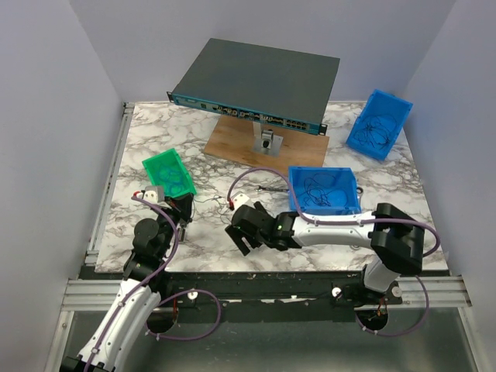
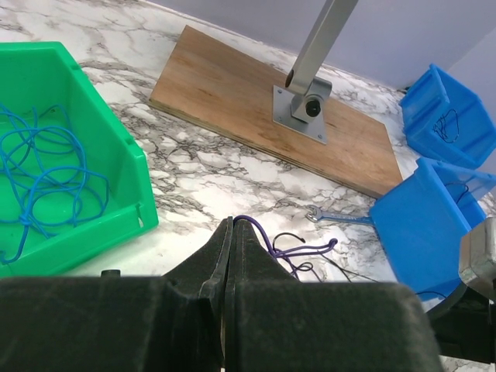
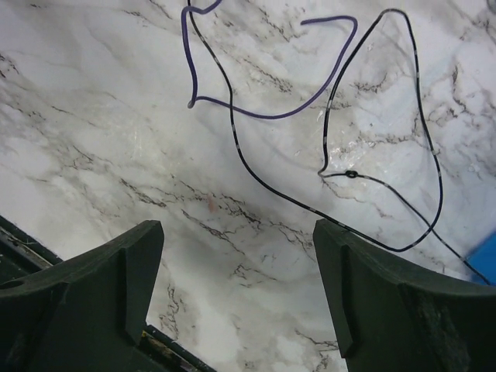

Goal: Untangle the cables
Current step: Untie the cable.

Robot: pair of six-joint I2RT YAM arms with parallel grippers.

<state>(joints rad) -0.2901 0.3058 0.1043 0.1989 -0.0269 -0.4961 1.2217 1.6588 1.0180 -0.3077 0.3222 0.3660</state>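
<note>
The cables lie on the bare counter between my two arms, to the left of the near blue bin. They are a purple wire and a thin black wire, spread into open loops but crossing each other, and the black one carries a small knot (the stubborn bit, I suspect). My left fingers are pressed together on the purple wire. My right fingers hover wide apart above the loops, holding nothing. I judge the job well along: the green bin and the near blue bin hold wire, and this pair needs parting.
</note>
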